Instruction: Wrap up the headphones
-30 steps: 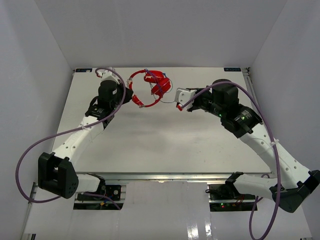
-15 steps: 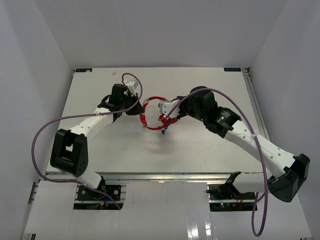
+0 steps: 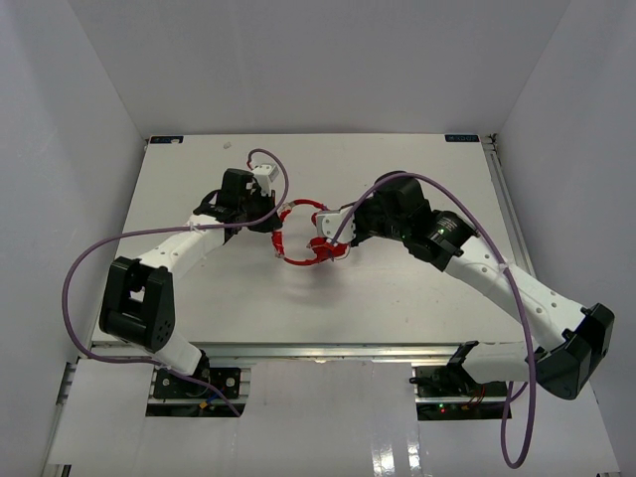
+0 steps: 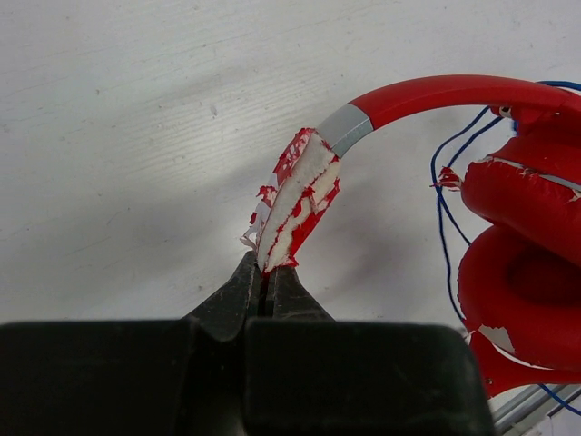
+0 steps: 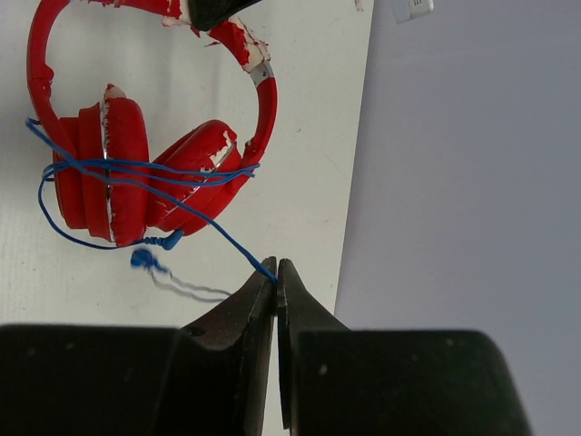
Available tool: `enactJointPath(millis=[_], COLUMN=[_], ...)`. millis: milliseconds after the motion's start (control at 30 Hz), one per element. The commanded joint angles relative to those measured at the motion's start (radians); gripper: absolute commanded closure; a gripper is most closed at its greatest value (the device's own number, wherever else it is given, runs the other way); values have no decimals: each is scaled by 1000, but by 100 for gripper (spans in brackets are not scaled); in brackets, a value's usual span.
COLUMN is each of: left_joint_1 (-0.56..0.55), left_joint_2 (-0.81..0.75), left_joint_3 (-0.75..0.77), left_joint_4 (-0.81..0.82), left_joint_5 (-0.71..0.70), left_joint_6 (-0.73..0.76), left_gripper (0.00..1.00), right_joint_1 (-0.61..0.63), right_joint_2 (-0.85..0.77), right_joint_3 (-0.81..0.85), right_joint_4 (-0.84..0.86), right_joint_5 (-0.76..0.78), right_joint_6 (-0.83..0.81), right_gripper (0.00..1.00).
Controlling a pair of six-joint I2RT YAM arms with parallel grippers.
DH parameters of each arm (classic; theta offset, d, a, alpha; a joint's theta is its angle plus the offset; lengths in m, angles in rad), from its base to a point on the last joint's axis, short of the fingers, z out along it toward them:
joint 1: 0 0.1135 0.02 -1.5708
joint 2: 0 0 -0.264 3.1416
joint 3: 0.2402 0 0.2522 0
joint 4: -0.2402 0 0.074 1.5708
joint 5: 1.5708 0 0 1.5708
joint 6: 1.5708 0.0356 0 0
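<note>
Between the tips of the left gripper (image 4: pixel 266 272), which are clenched together, sits the worn end of the headband (image 4: pixel 300 202), where the red covering has flaked off to white. From that pinch the band rises away from the fingers, passes a grey collar and curves on as a smooth red arc toward the two ear cups (image 4: pixel 522 263). The cups lie pressed side by side to the right of the gripper, with thin blue strands running over them.

The right gripper (image 5: pixel 276 268) is likewise closed, nipping the thin blue cable (image 5: pixel 213 232) just at its fingertips. From there the cable runs taut up and to the left to the ear cups, where several turns cross both cups. Below the cups a loose loop ends in the blue plug (image 5: pixel 141 261), and another blue piece of the cable, blurred, hangs a little apart from it.

From above, the headphones (image 3: pixel 328 248) sit between the two grippers, near the middle of the table (image 3: pixel 397 298) and somewhat toward its far half. The left gripper (image 3: pixel 270 217) is at the band's left side and the right gripper (image 3: pixel 324 235) is close against the cups. Whether the cups rest on the table or hang just over it cannot be told.
</note>
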Motion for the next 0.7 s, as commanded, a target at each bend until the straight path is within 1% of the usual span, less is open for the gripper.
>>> enactJointPath(millis=[0,233,667], left_joint_1=[-5,-39,-98], left_joint_2=[-35,-8,-32], left_joint_3=[23,27,-13], left_joint_4=[28,24,37], left_joint_5=[22,55,168], left_joint_6=[12,36,84], left_gripper=[100,100,100], right_joint_1=[-4,-4,-14], right_joint_2=[-1,12,63], right_joint_3=[51,55,49], right_joint_4=[-20,20,108], right_joint_5=[-27,24,116], right_joint_6=[-24,-44,-52], right_gripper=[91,91,91])
